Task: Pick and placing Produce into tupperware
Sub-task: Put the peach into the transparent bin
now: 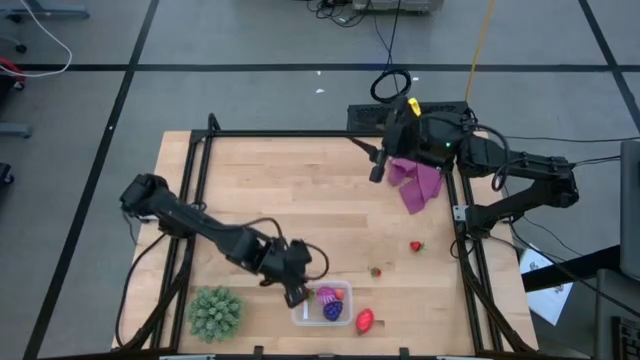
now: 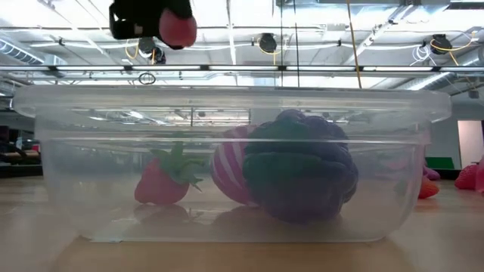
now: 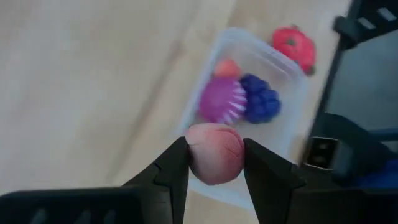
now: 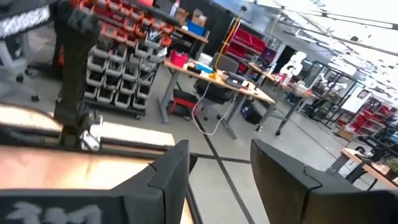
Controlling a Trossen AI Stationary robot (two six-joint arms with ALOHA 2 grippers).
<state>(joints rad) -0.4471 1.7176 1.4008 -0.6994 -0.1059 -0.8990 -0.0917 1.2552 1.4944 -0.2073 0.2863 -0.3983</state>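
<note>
The clear tupperware sits near the table's near edge. Inside it rest a magenta ball, a dark purple grape bunch and a small strawberry. My left gripper hovers above the box's left end, shut on a pale pink-red piece; the low view shows the piece high over the box wall. Three red fruits lie on the wood: a large one and two small ones. My right gripper waits open at the far right. My left gripper pinches the pink-red piece between its two fingers, one finger on each side of its rounded body. The fingers come from above, slanting down. The piece is lifted clear, above the tupperware's left end.
A spiky green ball stands left of the tupperware. A purple cloth lies at the far right beneath the right arm. Black frame rails run along the table's left, right and far edges. Bare wood spans the table's middle.
</note>
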